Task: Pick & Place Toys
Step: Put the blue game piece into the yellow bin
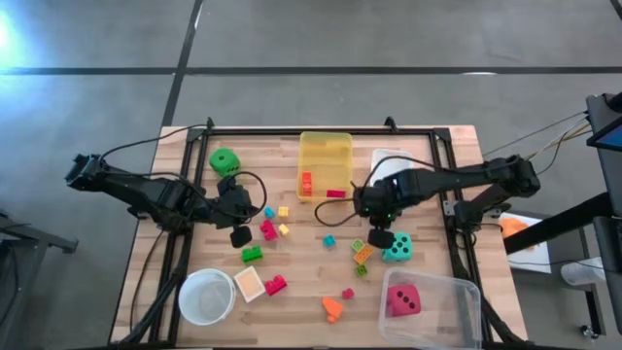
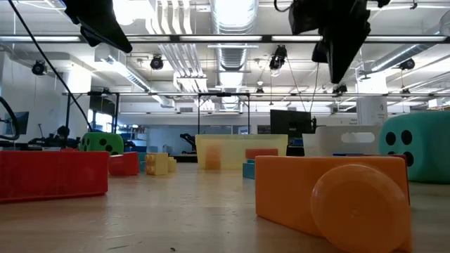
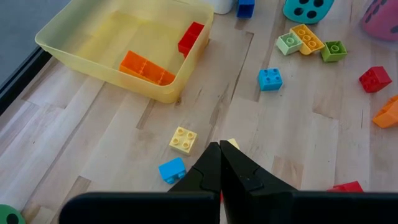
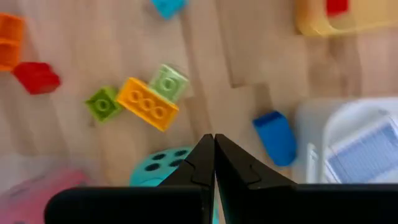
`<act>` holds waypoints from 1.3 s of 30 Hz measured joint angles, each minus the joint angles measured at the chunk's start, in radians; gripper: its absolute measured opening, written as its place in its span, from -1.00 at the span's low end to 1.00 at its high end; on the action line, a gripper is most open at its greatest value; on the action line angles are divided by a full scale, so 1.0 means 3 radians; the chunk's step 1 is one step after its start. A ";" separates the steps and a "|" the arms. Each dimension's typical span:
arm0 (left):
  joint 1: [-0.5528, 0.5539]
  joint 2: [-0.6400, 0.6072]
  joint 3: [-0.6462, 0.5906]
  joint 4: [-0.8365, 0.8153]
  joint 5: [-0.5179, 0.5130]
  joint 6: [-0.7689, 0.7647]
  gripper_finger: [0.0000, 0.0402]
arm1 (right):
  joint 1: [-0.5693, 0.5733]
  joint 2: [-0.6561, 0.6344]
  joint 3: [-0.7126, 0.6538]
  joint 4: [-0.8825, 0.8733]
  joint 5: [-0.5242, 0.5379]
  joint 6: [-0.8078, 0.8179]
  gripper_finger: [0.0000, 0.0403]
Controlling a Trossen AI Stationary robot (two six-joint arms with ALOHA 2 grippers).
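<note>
Small plastic blocks lie scattered on the wooden table: blue [image 1: 269,212], yellow [image 1: 283,211], pink [image 1: 268,229], green [image 1: 252,254], red [image 1: 276,284] and orange [image 1: 332,309]. A green die [image 1: 224,160] sits at the far left. A teal die [image 1: 397,248] sits right of centre, and a pink-red die [image 1: 403,299] lies in the clear bin [image 1: 457,292]. My left gripper [image 1: 239,234] is shut and empty above the table, near the yellow blocks [image 3: 183,139]. My right gripper [image 1: 379,236] is shut and empty, above the teal die's [image 4: 155,163] edge.
A yellow bin [image 1: 325,146] at the far centre holds an orange block [image 3: 146,67] and a red block [image 3: 190,37]. A white bin [image 4: 348,143] stands to its right, with a blue block [image 4: 275,137] beside it. A white bowl [image 1: 206,297] and a small white tray [image 1: 250,283] stand near left.
</note>
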 joint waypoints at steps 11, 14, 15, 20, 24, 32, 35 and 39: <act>0.0000 0.0000 0.0000 0.0001 0.0000 0.0000 -1.00 | 0.0271 0.0003 -0.0131 0.0844 -0.0145 0.0676 -0.96; -0.0001 0.0000 0.0000 0.0001 0.0000 0.0000 -1.00 | 0.0271 0.0003 -0.0156 0.0851 -0.0046 0.0864 -0.96; -0.0001 0.0000 0.0000 0.0001 0.0000 0.0000 -1.00 | 0.0271 0.0003 -0.0176 0.0843 -0.0010 0.0876 -0.96; 0.0000 0.0000 0.0000 0.0001 0.0000 0.0000 -1.00 | 0.0271 0.0004 -0.0272 0.0865 0.0041 0.0887 -0.92; -0.0001 0.0000 0.0000 0.0001 0.0000 0.0000 -1.00 | 0.0271 0.0005 -0.0444 0.1099 0.0036 0.1037 -0.71; 0.0001 0.0000 0.0000 0.0001 0.0000 0.0000 -1.00 | 0.0277 0.0008 -0.0782 0.1745 -0.0008 0.1327 -0.11; 0.0001 0.0000 0.0000 0.0001 0.0000 0.0000 -1.00 | 0.0276 0.0006 -0.0836 0.1745 -0.0005 0.1699 0.07; -0.0001 0.0000 0.0000 0.0001 0.0000 0.0000 -1.00 | 0.0292 0.0006 -0.0898 0.1727 -0.0005 0.2122 0.22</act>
